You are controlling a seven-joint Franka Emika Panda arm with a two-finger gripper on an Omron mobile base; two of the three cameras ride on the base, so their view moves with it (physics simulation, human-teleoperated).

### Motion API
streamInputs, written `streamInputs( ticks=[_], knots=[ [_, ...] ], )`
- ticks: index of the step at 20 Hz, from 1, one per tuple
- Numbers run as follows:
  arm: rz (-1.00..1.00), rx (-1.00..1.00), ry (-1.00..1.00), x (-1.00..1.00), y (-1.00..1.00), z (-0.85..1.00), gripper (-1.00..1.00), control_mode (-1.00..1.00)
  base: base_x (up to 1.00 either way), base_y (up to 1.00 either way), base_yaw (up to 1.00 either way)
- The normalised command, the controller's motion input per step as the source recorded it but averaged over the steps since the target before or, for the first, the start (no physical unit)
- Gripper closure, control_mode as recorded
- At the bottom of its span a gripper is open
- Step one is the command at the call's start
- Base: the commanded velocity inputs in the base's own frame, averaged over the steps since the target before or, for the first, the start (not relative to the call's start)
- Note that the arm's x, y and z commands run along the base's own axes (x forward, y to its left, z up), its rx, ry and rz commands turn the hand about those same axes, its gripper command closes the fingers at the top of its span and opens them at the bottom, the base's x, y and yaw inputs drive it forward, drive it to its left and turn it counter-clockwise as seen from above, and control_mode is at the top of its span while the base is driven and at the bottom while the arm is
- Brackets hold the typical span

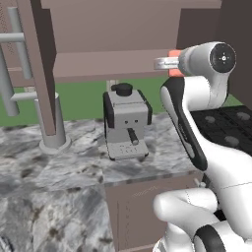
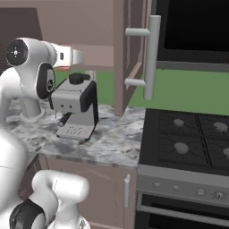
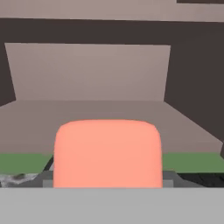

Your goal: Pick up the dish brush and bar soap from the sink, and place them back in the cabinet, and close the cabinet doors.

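The salmon-pink bar soap [image 3: 107, 151] sits between my gripper's jaws and hides the fingertips in the hand view. My gripper [image 1: 165, 62] [image 2: 78, 57] is raised at the level of the cabinet shelf [image 3: 109, 111], shut on the soap, whose orange edges [image 1: 174, 53] [image 2: 63, 68] stick out above and below the hand. Beyond the soap the cabinet [image 3: 87, 72] is open, its shelf bare. Both cabinet doors stand open: the left door [image 1: 42, 64] and the right door [image 2: 126, 53], each with a silver bar handle [image 2: 152, 58]. The dish brush and the sink are out of view.
A grey coffee machine [image 1: 126, 123] [image 2: 76, 107] stands on the marble counter [image 1: 59, 162] below the cabinet. A black stove [image 2: 188, 138] lies to the right, with a dark microwave [image 2: 192, 27] above it. The open doors flank the arm.
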Motion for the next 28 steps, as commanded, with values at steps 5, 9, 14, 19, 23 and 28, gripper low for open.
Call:
streamInputs(
  ticks=[5,9,14,19,23,28],
  knots=[
    [0.0,0.0,0.0,0.57,0.0,0.0,1.0,-1.0,0.0,0.0,0.0],
    [0.0,0.0,-0.01,0.6,0.0,0.0,1.0,-1.0,0.0,0.0,0.0],
    [0.0,0.0,-0.01,0.58,0.0,0.0,1.0,-1.0,0.0,0.0,0.0],
    [0.0,0.0,0.0,0.53,0.0,0.0,1.0,-1.0,0.0,0.0,0.0],
    [0.0,0.0,0.0,0.48,0.0,-0.01,1.0,-1.0,0.0,0.0,0.0],
    [0.0,0.0,0.0,0.45,0.0,-0.1,1.0,-1.0,0.0,0.0,0.0]
  ],
)
